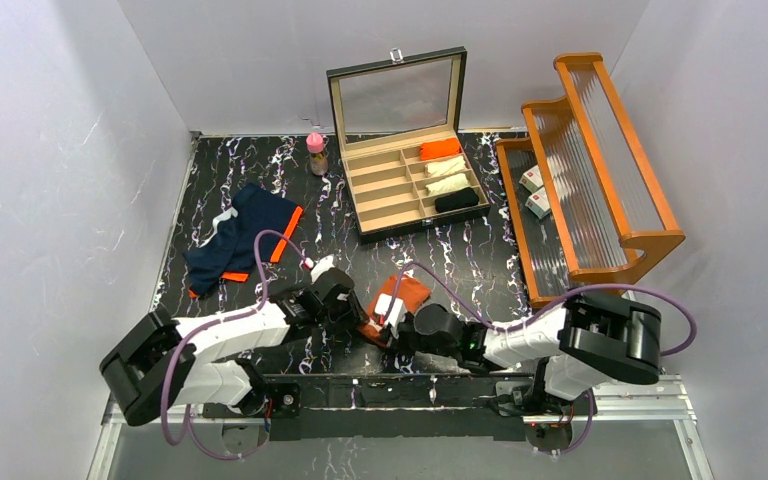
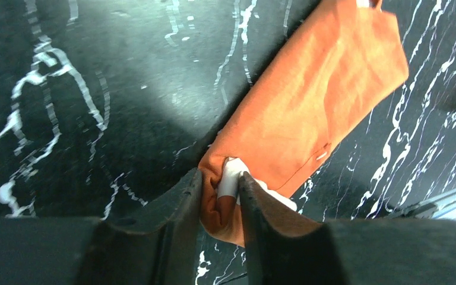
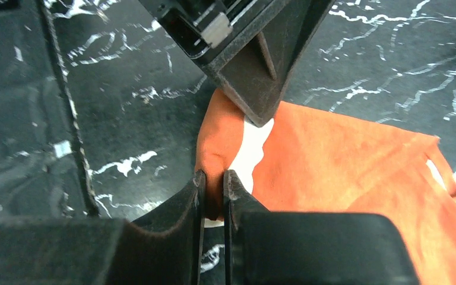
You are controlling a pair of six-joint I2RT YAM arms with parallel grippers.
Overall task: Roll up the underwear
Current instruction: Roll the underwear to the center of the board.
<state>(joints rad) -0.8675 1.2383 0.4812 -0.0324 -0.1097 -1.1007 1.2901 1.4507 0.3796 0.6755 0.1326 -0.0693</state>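
The rust-orange underwear (image 1: pixel 410 293) with a white waistband lies folded on the black marble table, just in front of both arms. My left gripper (image 1: pixel 360 318) is at its near-left corner. In the left wrist view its fingertips (image 2: pixel 219 178) pinch bunched orange cloth (image 2: pixel 314 113) and a bit of white waistband. My right gripper (image 1: pixel 390 328) is close beside it. In the right wrist view the right gripper (image 3: pixel 214 177) is shut on a fold of the orange cloth (image 3: pixel 344 160). The navy underwear (image 1: pixel 240 235) with orange trim lies spread at the left, untouched.
An open compartment box (image 1: pixel 390 215) with rolled garments in its right cells stands at the back centre, lid up. A pink-capped bottle (image 1: pixel 316 152) stands left of it. A wooden rack (image 1: pixel 590 160) takes up the right side. The left finger (image 3: pixel 255 89) reaches into the right wrist view.
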